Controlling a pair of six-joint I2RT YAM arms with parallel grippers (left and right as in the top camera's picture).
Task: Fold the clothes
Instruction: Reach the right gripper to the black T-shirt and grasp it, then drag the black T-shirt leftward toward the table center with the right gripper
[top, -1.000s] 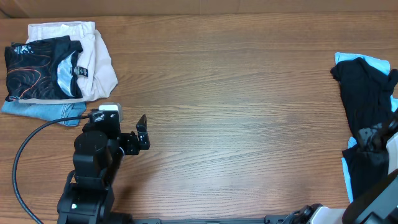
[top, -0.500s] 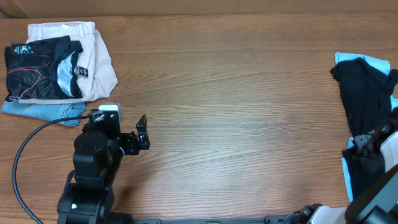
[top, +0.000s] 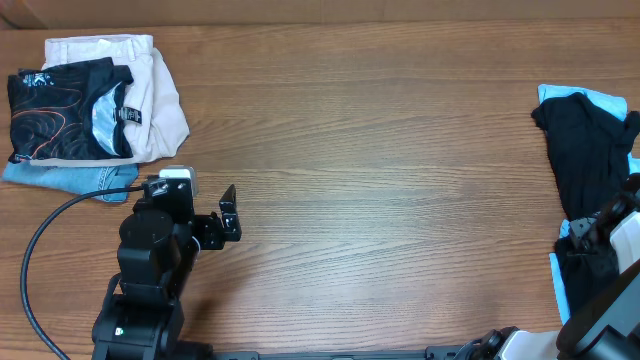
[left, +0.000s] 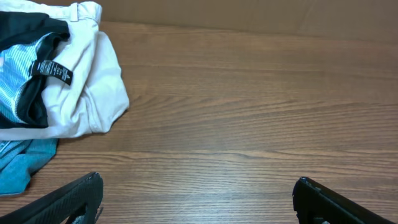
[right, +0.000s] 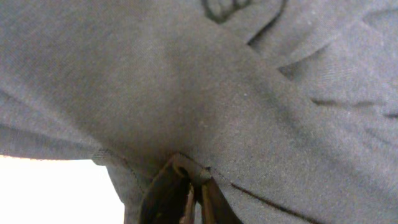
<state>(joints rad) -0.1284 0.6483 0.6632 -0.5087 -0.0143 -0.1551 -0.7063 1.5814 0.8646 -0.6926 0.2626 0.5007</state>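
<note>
table (top: 380, 150) wooden | black garment (top: 585, 150) crumpled at the right edge, lying over a light-blue cloth (top: 600, 98) | folded pile (top: 90, 110) at the far-left corner | left gripper (left: 198, 202) spread wide above bare wood near the pile | right gripper (right: 189, 196) pressed together, pinching a fold of the black garment

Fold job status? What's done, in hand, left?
Done, apparently: white garment, black patterned garment and blue denim piece stacked at the far-left corner. In hand: right gripper shut on the crumpled black garment at the right edge. To do: that one plus the light blue garment beneath; neither looks folded. Left gripper open, idle.
</note>
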